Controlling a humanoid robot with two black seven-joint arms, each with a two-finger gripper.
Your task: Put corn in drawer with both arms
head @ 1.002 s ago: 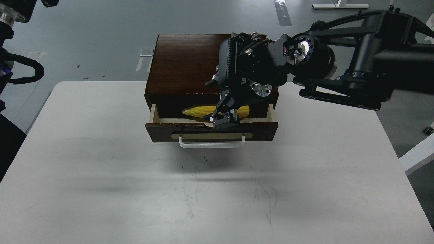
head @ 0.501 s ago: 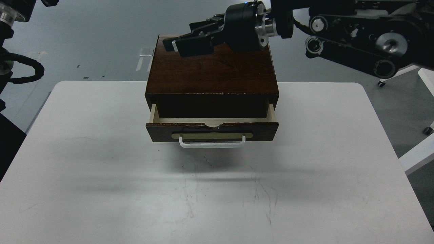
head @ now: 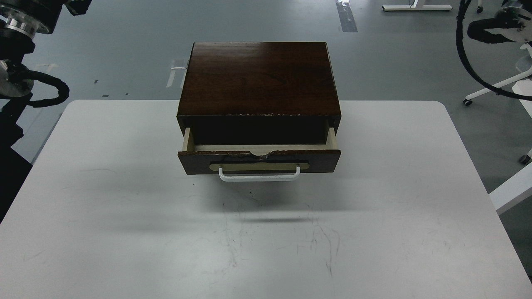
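The dark brown wooden box (head: 257, 77) stands at the far middle of the white table (head: 124, 216). Its drawer (head: 258, 160) is pulled partly out, with a white bar handle (head: 259, 176) on a tan plate, pale inner sides and a chipped top edge. The inside of the drawer is dark and the corn does not show. Only part of my left arm (head: 20, 41) shows at the top left edge, and a cable and joint of my right arm (head: 494, 29) at the top right. Neither gripper is in view.
The box sits on the table's far edge; beyond it is grey floor. White stand legs (head: 496, 89) and a white frame (head: 513, 187) stand off the table's right side.
My right arm has pulled back up and to the right, out of view. One second ago its gripper was at the drawer over the corn; the corn no longer shows.
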